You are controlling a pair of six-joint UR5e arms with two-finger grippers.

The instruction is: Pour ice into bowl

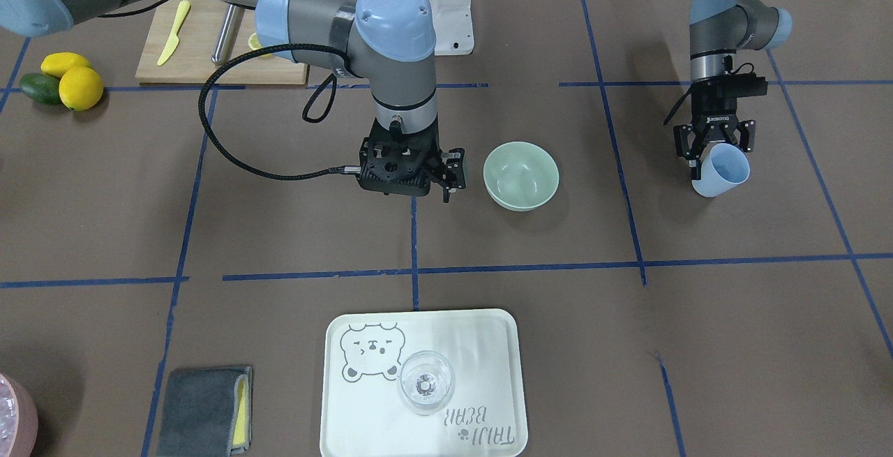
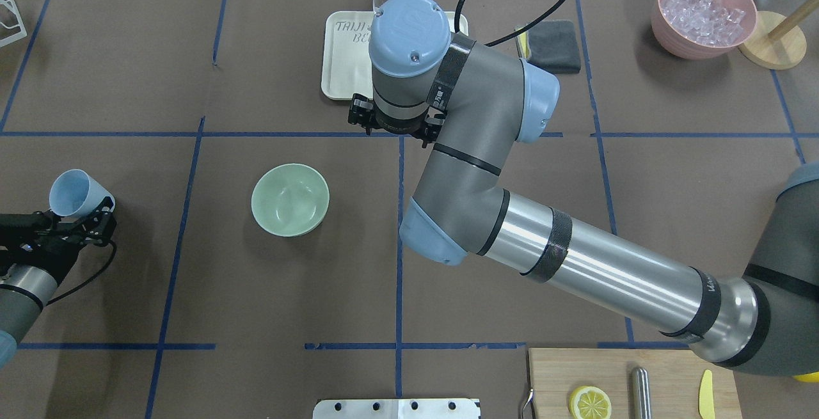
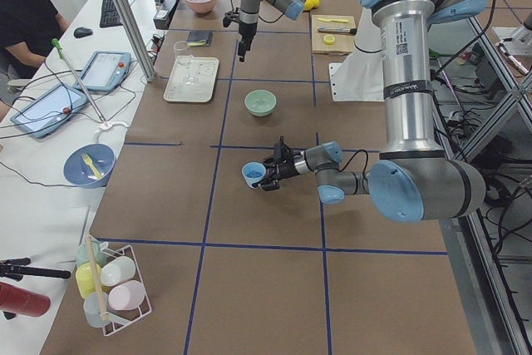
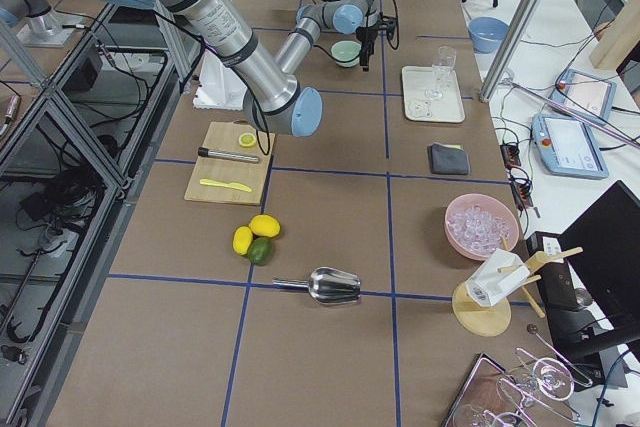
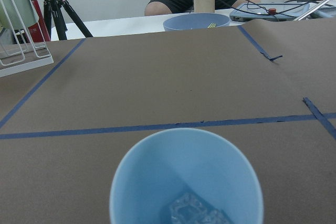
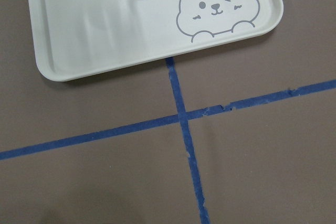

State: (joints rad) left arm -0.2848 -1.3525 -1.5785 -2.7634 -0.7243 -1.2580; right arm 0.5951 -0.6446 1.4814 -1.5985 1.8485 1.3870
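The pale sage-green bowl (image 1: 521,174) (image 2: 290,199) stands upright near the table's middle, with no ice visible in it. My left gripper (image 1: 714,152) (image 2: 82,212) is shut on a light blue cup (image 1: 723,171) (image 2: 75,192), tilted and held well off to the bowl's side. A few clear ice cubes (image 5: 191,209) lie at the bottom of the cup (image 5: 184,182). My right gripper (image 1: 418,185) hangs pointing down, beside the bowl, open and empty. In the overhead view its fingertips show just past its own wrist.
A white bear tray (image 1: 488,345) (image 6: 105,35) holds a clear glass (image 1: 425,381). A pink container of ice (image 2: 704,13) sits at the far right. A grey cloth (image 1: 206,408), a cutting board (image 1: 202,66) and lemons with an avocado (image 1: 66,80) lie around.
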